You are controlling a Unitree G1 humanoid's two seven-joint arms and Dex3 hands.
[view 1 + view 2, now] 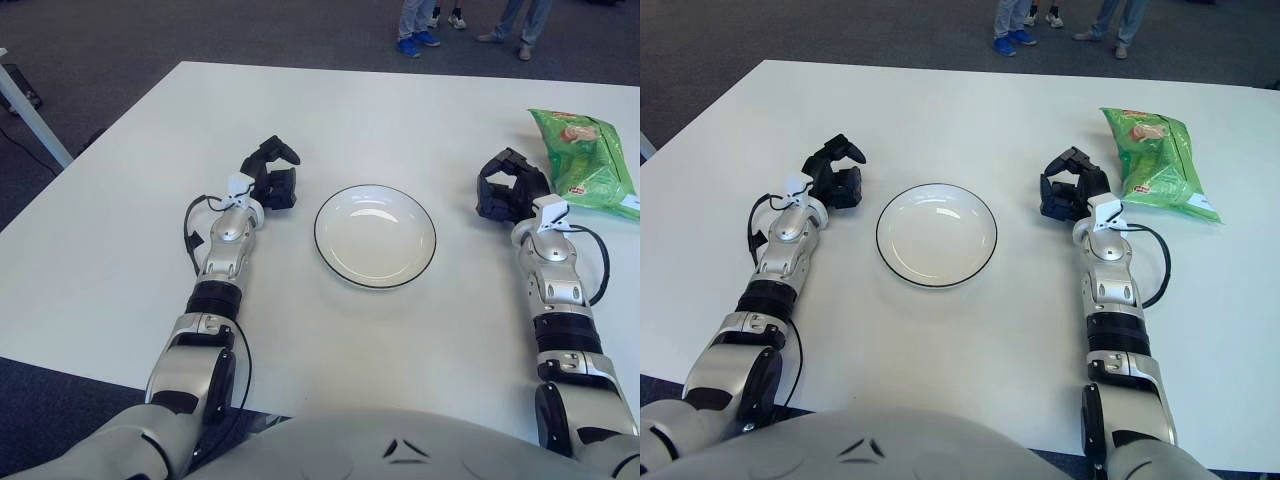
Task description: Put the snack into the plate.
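Observation:
A green snack bag [583,160] lies flat on the white table at the far right. An empty white plate [332,254] with a dark rim sits in the middle. My right hand [508,185] is just left of the bag's near end, a small gap apart, its black fingers curled inward and holding nothing. My left hand [272,176] shows to the left of the plate, fingers loosely spread, holding nothing.
The white table [330,110] stretches wide behind the plate. Several people's legs and shoes [418,28] stand on the dark floor beyond the far edge. A table leg [30,110] slants at the far left.

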